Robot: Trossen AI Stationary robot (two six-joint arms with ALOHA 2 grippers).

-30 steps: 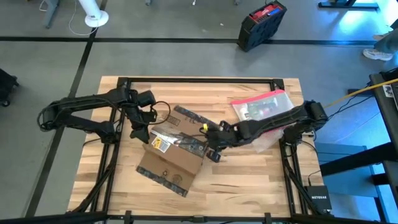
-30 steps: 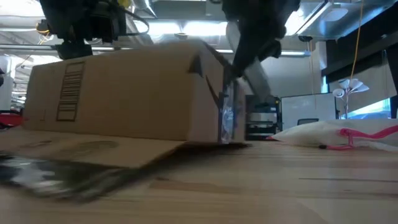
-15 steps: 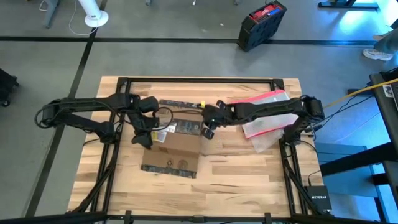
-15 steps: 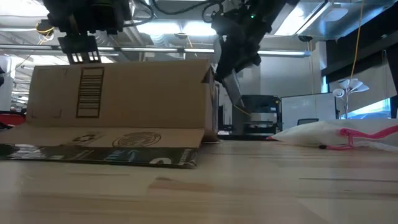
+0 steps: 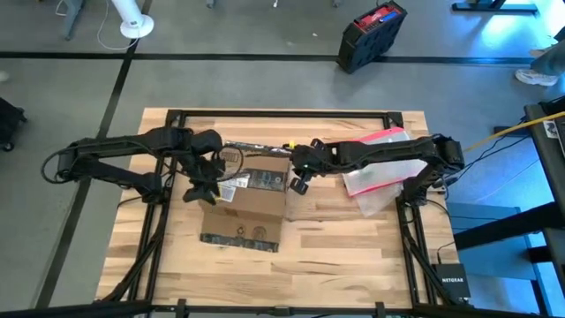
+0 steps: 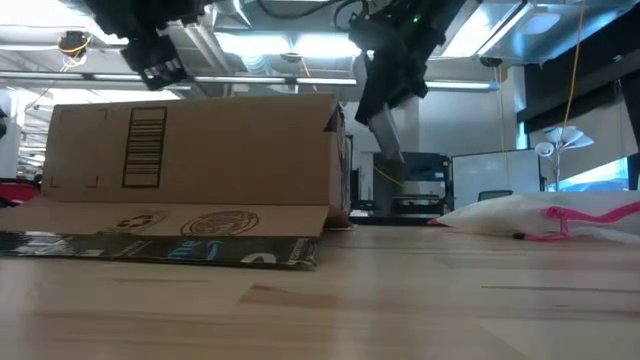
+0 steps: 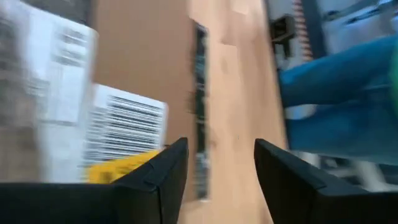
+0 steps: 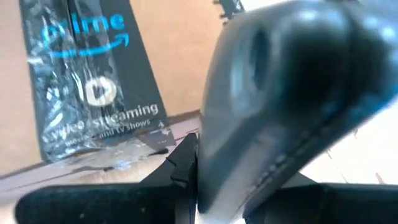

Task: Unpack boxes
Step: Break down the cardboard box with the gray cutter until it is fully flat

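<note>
The brown cardboard box [image 5: 256,208] stands mid-table, with its near flap [image 6: 170,235] lying flat on the wood and a barcode label on its near wall. A strip of black printed tape [image 8: 93,81] runs along its far flap. My left gripper [image 5: 199,193] hangs open above the box's left end, clear of its top [image 6: 150,70]. My right gripper [image 5: 300,183] is at the box's far right corner, shut on a dark grey tool [image 8: 280,93]. My right gripper holds the grey tool by its lower part [image 8: 249,186], pinched between the two fingers. The tool sticks out past the fingers and slants down [image 6: 388,135] beside the box's right end, clear of the table. Whether its tip touches the box, I cannot tell.
A clear plastic pouch with a pink-red edge [image 5: 380,159] lies on the table's right side, under my right arm. A black and red case [image 5: 371,35] stands on the floor beyond the far edge. Bare wood stretches along the near edge [image 5: 335,256].
The box has turned about on the table from a slant to square with the edges. My right gripper has swung toward the far edge along the box's right end. My left gripper has risen off the box's top and rolled.
</note>
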